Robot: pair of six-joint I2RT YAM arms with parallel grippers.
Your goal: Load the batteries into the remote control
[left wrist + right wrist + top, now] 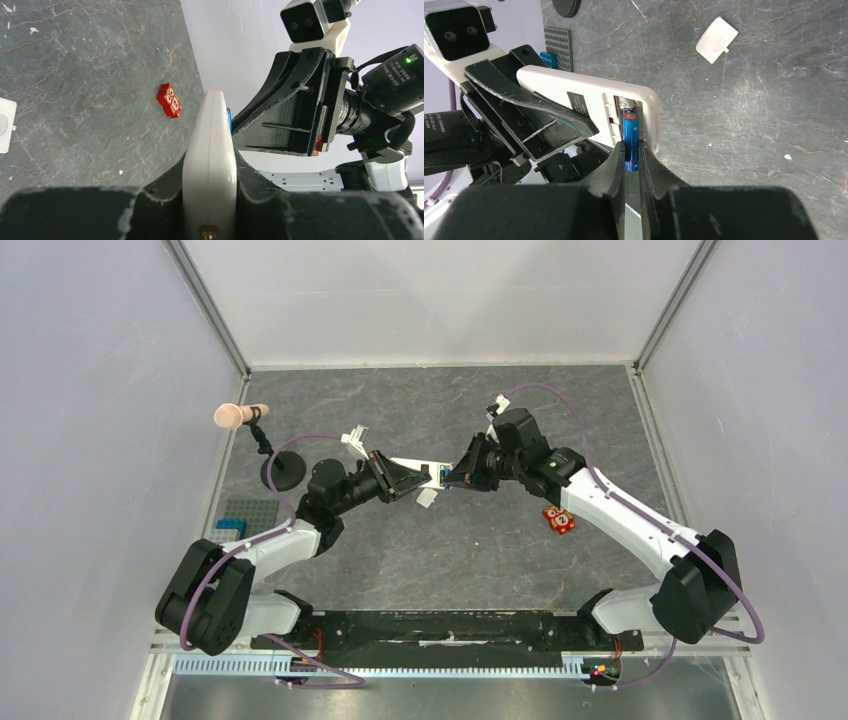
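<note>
Left fingers clamp remote, bay turned toward right fingers; these pinch blue battery, tip at bay for seating.

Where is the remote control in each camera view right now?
Top external: remote control at centre of frame.
Left wrist: edge-on, bottom centre.
Right wrist: upper left of centre, blue battery at its open compartment.
Shared landmark: white cover piece, in all three.

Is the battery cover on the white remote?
No, the small white plastic cover lies on the grey table, and the slim white remote shows an open compartment.
</note>
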